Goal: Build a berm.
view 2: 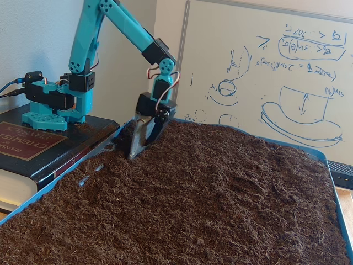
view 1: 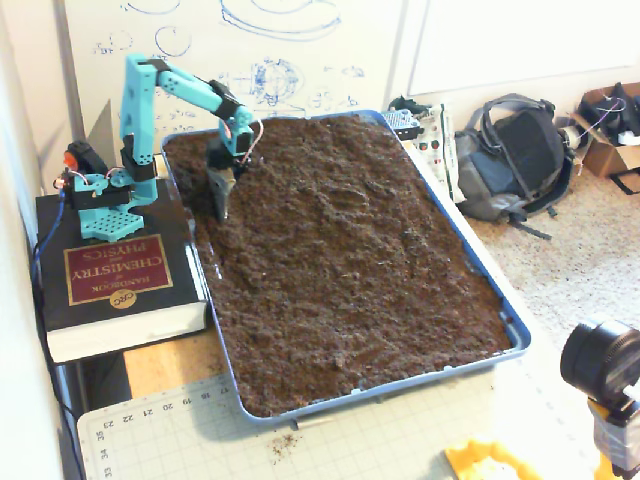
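On the left a book (view 1: 110, 275) carries the arm's base. The gripper (view 2: 137, 148) points down with its tip in the soil; how far its fingers are parted cannot be told. To its right, the soil lies roughly level across the tray (view 1: 478, 268).

The whole blue rectangular soil-filled tray (view 1: 515, 335) is seen from high above in one fixed view; in the other, it (view 2: 49, 182) is viewed low, close. The turquoise plastic arm (view 1: 140, 110) (view 2: 91, 44) is shared.
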Controlling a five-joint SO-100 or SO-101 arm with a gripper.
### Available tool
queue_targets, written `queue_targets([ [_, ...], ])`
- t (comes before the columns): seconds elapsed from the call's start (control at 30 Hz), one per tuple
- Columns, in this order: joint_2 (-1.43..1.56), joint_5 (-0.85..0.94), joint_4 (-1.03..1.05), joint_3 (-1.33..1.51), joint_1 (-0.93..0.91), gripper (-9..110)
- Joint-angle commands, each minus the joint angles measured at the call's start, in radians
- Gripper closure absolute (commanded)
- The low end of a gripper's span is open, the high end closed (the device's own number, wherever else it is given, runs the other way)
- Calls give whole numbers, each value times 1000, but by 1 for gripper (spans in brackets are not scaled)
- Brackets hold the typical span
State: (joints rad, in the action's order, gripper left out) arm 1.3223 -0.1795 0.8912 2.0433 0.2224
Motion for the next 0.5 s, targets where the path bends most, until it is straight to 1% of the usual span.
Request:
queue_targets([
  [0.0,-48,8,-12,-172,6,101],
  [0.27,-100,3,-12,-451,6,101],
  [0.47,-118,2,-12,-584,-5,101],
])
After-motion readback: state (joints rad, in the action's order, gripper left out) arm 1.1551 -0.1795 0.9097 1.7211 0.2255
